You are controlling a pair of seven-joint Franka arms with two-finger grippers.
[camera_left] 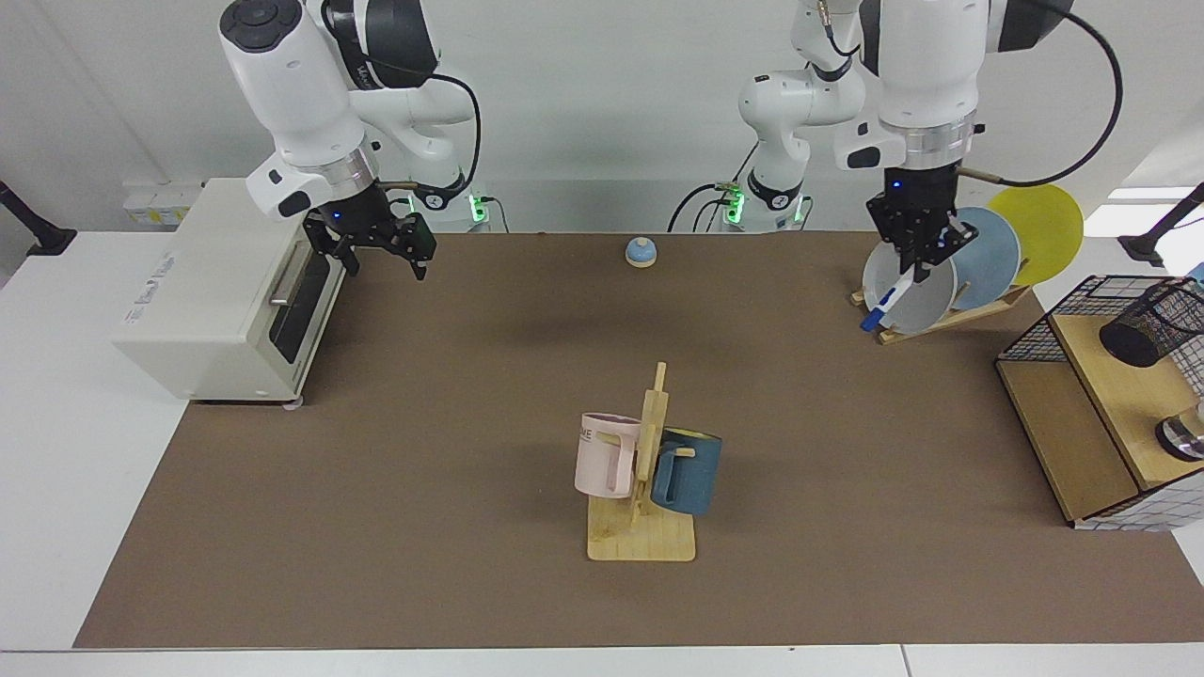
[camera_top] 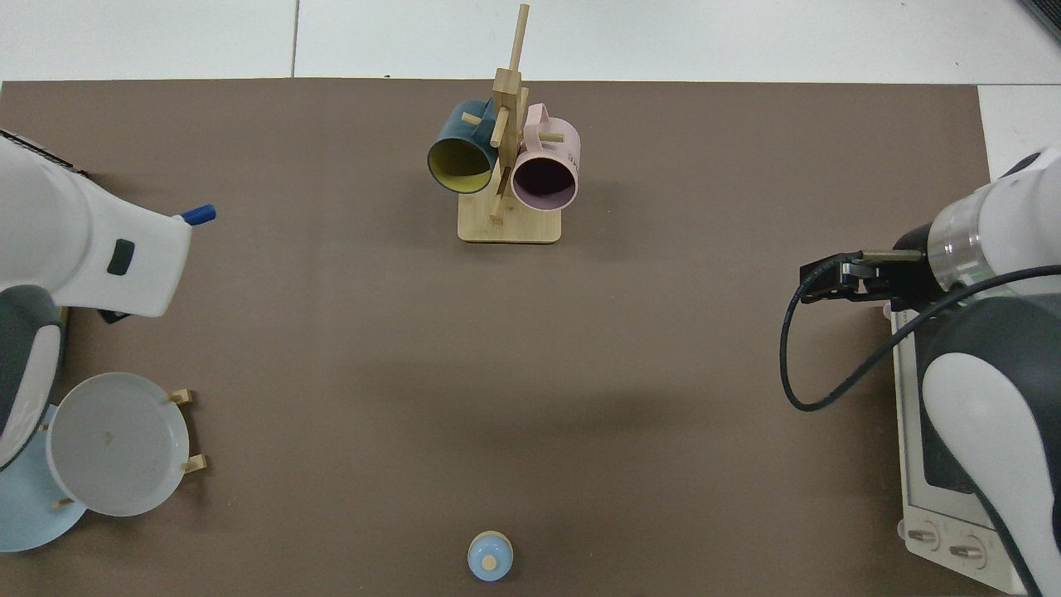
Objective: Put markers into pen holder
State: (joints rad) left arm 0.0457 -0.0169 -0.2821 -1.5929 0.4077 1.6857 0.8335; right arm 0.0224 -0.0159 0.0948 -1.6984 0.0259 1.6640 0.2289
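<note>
Above plates, marker (camera_left: 888, 303) cap-down, steeply tilted

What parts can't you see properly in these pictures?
- Marker, top view: only its blue tip shows; the left arm's white casing covers the barrel and the left tool holding it.
- Pen holder, facing view: partly cut off by the picture's edge; absent from the top view.
- Inside the pen holder: too dark to tell.
- Right tool, waiting by the toaster oven: open.

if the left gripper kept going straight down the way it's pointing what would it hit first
Probably the brown mat beside the plate rack. The left gripper points down holding the marker, whose blue tip would likely touch first; depth against the grey plate is unclear.
</note>
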